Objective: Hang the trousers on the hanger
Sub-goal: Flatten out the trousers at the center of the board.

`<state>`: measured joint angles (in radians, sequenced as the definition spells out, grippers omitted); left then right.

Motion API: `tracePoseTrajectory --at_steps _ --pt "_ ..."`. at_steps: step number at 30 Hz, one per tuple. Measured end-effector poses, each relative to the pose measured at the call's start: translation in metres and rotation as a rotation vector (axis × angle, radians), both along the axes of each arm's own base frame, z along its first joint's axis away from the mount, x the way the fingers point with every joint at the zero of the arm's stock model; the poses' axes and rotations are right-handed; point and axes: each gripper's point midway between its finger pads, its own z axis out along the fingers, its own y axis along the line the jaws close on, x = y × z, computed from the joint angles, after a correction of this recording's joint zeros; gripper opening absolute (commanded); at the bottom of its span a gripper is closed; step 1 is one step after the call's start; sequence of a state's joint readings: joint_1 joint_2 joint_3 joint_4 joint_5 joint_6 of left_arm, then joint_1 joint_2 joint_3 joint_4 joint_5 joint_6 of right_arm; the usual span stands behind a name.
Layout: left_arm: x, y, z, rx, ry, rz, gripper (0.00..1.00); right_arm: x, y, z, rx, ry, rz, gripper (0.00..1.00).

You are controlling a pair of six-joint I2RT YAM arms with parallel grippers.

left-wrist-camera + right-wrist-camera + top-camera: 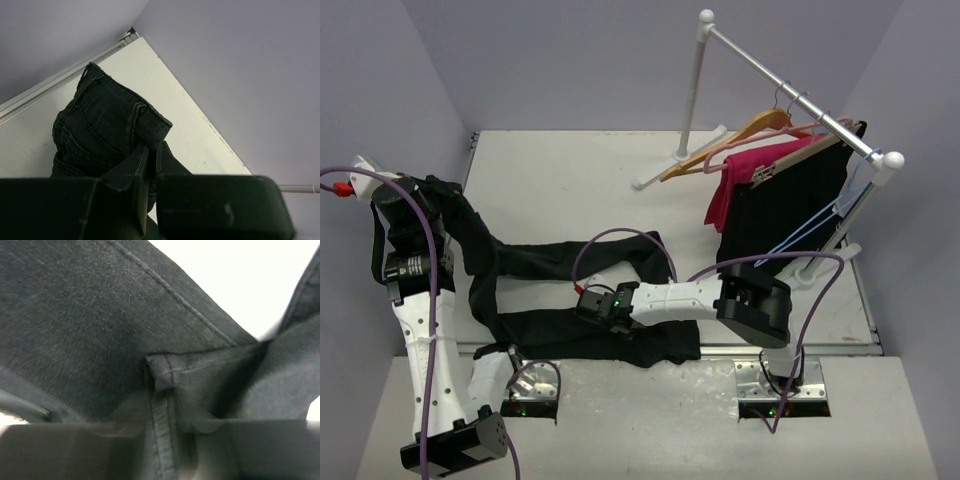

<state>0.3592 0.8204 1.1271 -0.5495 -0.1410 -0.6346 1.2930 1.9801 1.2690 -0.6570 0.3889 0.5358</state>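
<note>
Left gripper (150, 152): farther from you, raised far left of the hanger (735, 140), jaws clamped on the waistband of the trousers (535, 262).
Right gripper (588, 302): low on the near leg, closer to the hanger; a seamed fold sits between its jaws, but you cannot tell if they have bitten.
Trousers' long axis: runs from the lifted waistband toward the hanger, legs flat on the table (570, 180), well short of it.
Judgement: your carry likely goes toward the hanger, right arm nearer.

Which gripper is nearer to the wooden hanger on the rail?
Right. The right gripper is down on the trousers mid-table, left of the hanger and closer to the arm bases. The left gripper holds the trousers raised at the far left, farther away.
</note>
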Motion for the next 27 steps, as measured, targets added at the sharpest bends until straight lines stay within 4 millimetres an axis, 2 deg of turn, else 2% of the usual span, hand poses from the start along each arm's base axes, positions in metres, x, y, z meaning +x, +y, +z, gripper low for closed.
tracePoseTrajectory --at_steps 1,7,10,13,17,21,23,27 --pt "0.0 0.0 0.0 0.001 0.0 0.0 0.03 0.0 0.0 -0.002 0.0 0.001 -0.003 0.0" --pt "0.0 0.0 0.0 0.002 0.001 -0.001 0.03 0.006 -0.006 0.003 -0.002 -0.036 -0.008 0.0" --pt "0.0 0.0 0.0 0.001 0.0 -0.003 0.03 0.014 -0.019 0.022 0.01 -0.068 -0.032 0.0" --pt "0.002 0.0 0.0 0.001 0.001 -0.004 0.03 0.03 -0.037 0.051 0.046 -0.108 -0.086 0.0" --pt "0.004 0.001 -0.003 -0.002 0.008 -0.005 0.03 0.055 -0.081 0.079 0.091 -0.155 -0.216 0.0" --pt "0.006 0.0 -0.004 -0.006 0.011 -0.011 0.03 0.07 -0.157 0.09 0.066 -0.184 -0.385 0.0" --pt "0.007 0.0 -0.004 -0.006 0.009 -0.014 0.03 0.072 -0.186 0.092 0.039 -0.192 -0.445 0.0" --pt "0.01 0.002 -0.005 -0.008 0.01 -0.011 0.03 0.072 -0.215 0.095 -0.005 -0.201 -0.49 0.0"
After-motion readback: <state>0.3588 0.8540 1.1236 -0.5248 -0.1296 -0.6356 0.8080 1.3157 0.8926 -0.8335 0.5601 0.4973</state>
